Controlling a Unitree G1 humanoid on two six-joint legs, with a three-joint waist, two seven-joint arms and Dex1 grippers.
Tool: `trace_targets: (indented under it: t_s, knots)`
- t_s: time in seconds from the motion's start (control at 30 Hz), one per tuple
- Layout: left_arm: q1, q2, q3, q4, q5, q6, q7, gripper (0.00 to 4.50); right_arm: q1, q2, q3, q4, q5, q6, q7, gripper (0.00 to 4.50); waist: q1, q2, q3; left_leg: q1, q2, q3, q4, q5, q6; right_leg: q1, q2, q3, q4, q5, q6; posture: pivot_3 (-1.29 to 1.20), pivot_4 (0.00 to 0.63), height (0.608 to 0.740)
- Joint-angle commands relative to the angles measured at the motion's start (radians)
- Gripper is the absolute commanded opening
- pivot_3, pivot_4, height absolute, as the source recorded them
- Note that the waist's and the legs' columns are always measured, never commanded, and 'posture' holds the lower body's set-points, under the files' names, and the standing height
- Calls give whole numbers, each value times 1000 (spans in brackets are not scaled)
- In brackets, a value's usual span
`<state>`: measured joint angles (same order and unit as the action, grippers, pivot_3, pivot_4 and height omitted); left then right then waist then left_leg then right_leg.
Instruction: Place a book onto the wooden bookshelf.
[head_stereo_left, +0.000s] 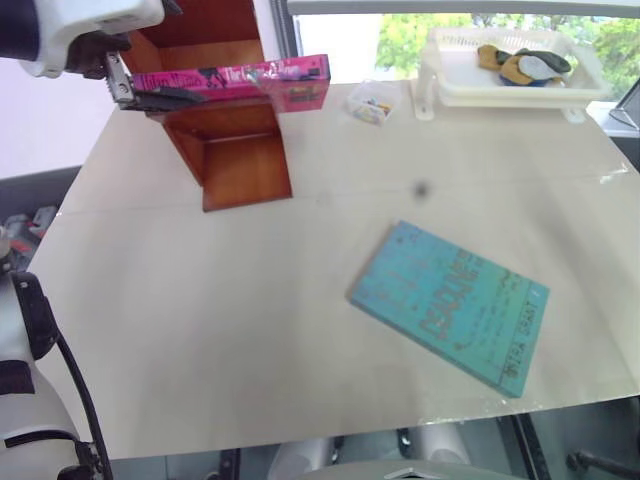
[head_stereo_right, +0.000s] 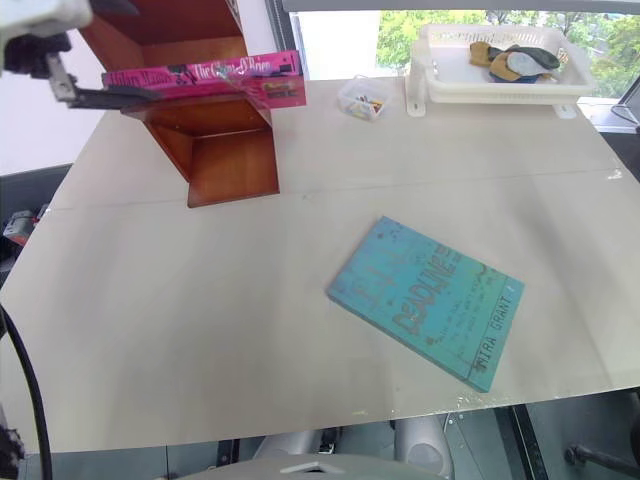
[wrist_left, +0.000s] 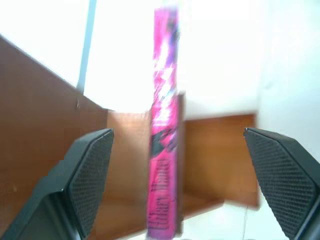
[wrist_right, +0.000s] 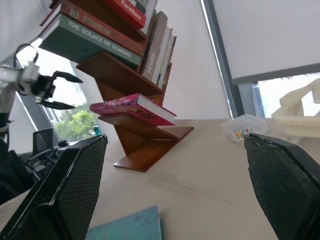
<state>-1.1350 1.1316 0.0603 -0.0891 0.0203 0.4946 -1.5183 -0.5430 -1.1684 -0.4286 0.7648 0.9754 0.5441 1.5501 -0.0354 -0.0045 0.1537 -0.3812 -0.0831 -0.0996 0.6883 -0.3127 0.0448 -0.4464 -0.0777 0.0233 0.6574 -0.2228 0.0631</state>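
**Book lying on the shelf**

The book (head_stereo_left: 235, 75) is lying flat on the wooden bookshelf (head_stereo_left: 240, 165) board, one end jutting out. My left gripper (head_stereo_left: 150, 95) is hanging spread wide beside it, gripping nothing. My right gripper (wrist_right: 175, 190) is gaping empty too.

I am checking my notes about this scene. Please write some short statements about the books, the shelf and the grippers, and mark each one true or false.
1. The pink book lies on a board of the wooden bookshelf. True.
2. The left gripper is closed on the pink book. False: its fingers are open and apart from the book.
3. The teal-blue book lies flat on the table. True.
4. The white tray stands on the bookshelf. False: it stands on the table's far side.
5. The right gripper holds the teal-blue book. False: its fingers are open and hold nothing.
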Motion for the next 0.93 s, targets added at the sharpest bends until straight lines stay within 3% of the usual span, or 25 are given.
trace_targets:
  t_s: [0.03, 0.1, 0.17, 0.27, 0.4, 0.5, 0.7, 0.93]
  knots:
    - [210, -74, 199, -226, -286, 149, -32, 4477, 61, -47, -25, -7, 23, -4, 64, 4500, 1, 1, -1, 0, 0, 0, 0, 0, 0, 0, 0, 0, 0, 0, 0, 0, 150, 740]
    - [359, -220, 295, -314, -438, 210, 52, 4477, 132, -60, -37, -10, 20, -35, 64, 4500, 8, 4, -4, 2, 0, 0, 2, 0, 0, 3, 0, 0, 0, 0, 0, 0, 150, 740]
    - [534, -354, 357, -356, -493, 266, 177, 4477, 259, -64, -75, -32, 18, -77, 64, 4500, 18, 4, -4, 3, 1, -1, 3, 0, 0, 6, 0, -1, -3, 0, 0, 0, 150, 740]
    - [723, -427, 357, -383, -482, 283, 312, 4477, 430, -43, -141, -94, 6, -140, 64, 4500, 22, 2, -3, 2, 3, -1, 5, 0, 0, 7, 3, -1, -3, 0, 0, 0, 150, 740]
    - [929, -437, 219, -327, -364, 183, 427, 4477, 627, 70, -245, -209, -102, -299, 3, 4500, 23, 0, -6, 7, 2, 1, 3, 0, 0, 10, 2, 2, -5, 0, 0, 0, 150, 740]
    - [1011, -450, 150, -273, -350, 105, 433, 4477, 718, 155, -306, -288, -178, -403, -94, 4500, 27, 1, -7, 24, 3, 0, -4, -1, 1, 27, 2, 5, -13, 0, 0, 0, 150, 740]
    - [1056, -488, 125, -129, -364, 17, 461, 4477, 803, 241, -329, -360, -310, -531, -235, 4500, 26, 4, -9, 30, 3, 1, -6, -2, 1, 32, 2, 5, -13, 0, 0, 0, 150, 740]
    - [1143, -475, 141, -145, -402, -46, 455, 4477, 810, 267, -327, -424, -341, -516, -295, 4500, 25, 5, -10, 31, 3, 2, -7, -2, 2, 33, 1, 7, -15, 0, 0, 0, 150, 740]
